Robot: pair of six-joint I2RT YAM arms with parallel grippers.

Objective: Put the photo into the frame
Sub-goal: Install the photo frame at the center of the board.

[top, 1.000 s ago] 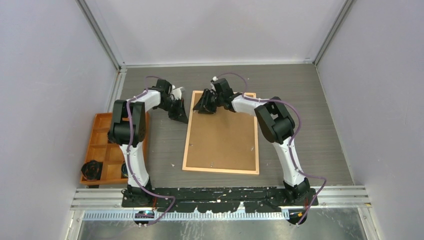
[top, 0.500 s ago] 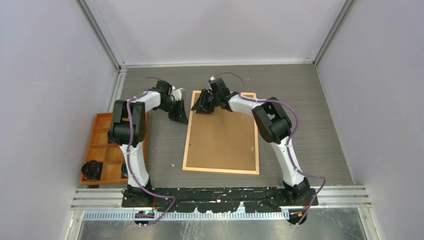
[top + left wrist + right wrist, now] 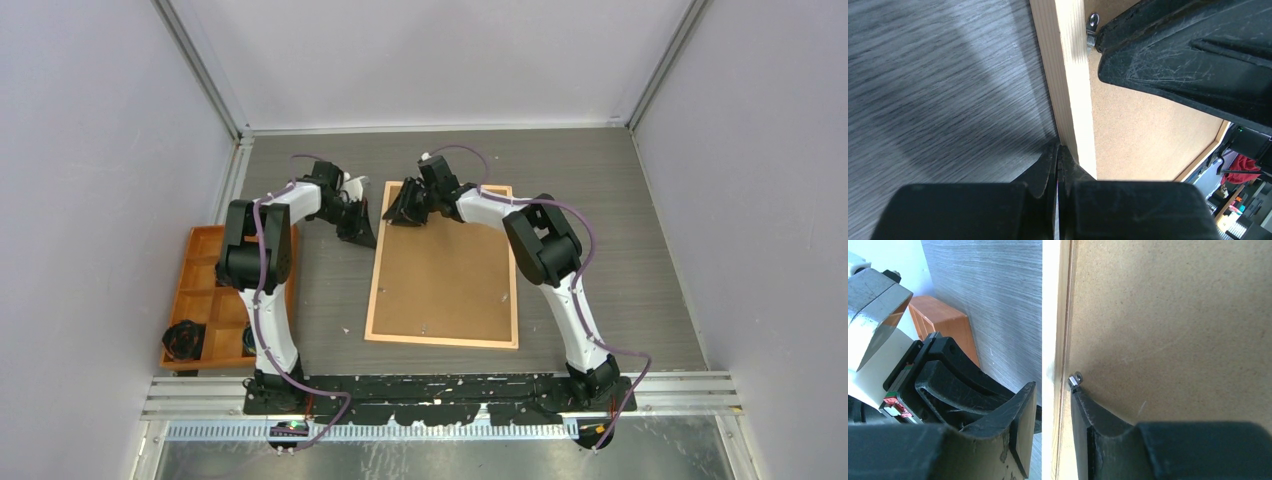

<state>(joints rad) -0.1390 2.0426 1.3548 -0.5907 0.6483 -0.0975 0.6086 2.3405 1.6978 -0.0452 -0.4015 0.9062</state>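
Note:
The frame (image 3: 375,272) lies flat mid-table, a brown backing board (image 3: 445,275) filling it; the photo is hidden. My right gripper (image 3: 405,212) is at the frame's far left corner, open. Its jaws straddle the frame's left strip (image 3: 1050,315), with the right gripper (image 3: 1053,395) holding one fingertip at a small metal tab (image 3: 1075,378) on the backing board (image 3: 1168,315). My left gripper (image 3: 360,235) is shut and empty, just outside that same strip. In the left wrist view the left gripper (image 3: 1058,150) touches the outer side of the frame's strip (image 3: 1073,90).
An orange compartment tray (image 3: 215,300) stands at the left edge of the table with a black object (image 3: 184,338) in its near corner. The grey walls close in the table on three sides. The two grippers are close together at the frame's left strip.
The right gripper has shifted slightly left over the frame's far left corner and its jaws have narrowed a little. The left arm and the frame have not moved.

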